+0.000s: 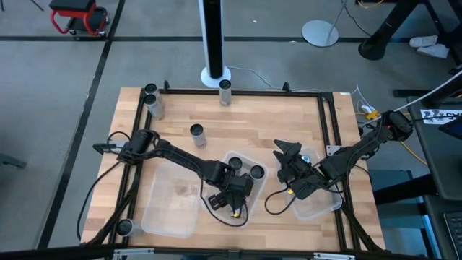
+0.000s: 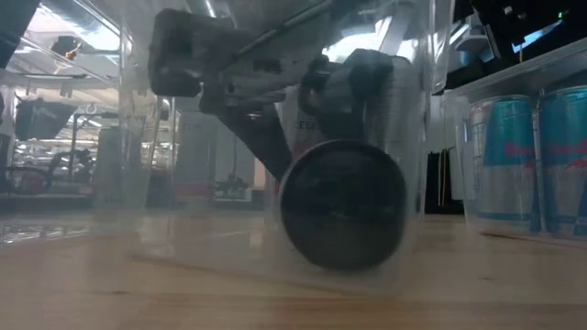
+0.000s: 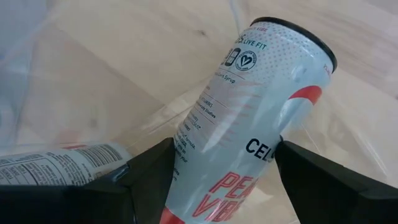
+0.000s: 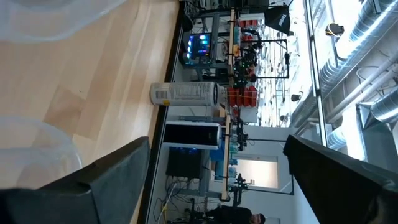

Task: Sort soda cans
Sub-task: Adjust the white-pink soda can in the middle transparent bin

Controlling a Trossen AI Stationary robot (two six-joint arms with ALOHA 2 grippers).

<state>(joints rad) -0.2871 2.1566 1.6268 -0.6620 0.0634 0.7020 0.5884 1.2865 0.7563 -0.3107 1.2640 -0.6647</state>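
left hand (image 3: 217,180) part open, lowered | right hand (image 4: 217,180) spread, raised

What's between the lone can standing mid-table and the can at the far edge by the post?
Nothing: bare tabletop between the mid-table can and far-edge can in the high view. Left hand is part open around a white can at the middle bin.

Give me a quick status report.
Left pincer part open around white can over middle bin. Right pincer open, empty. Nothing blocking.
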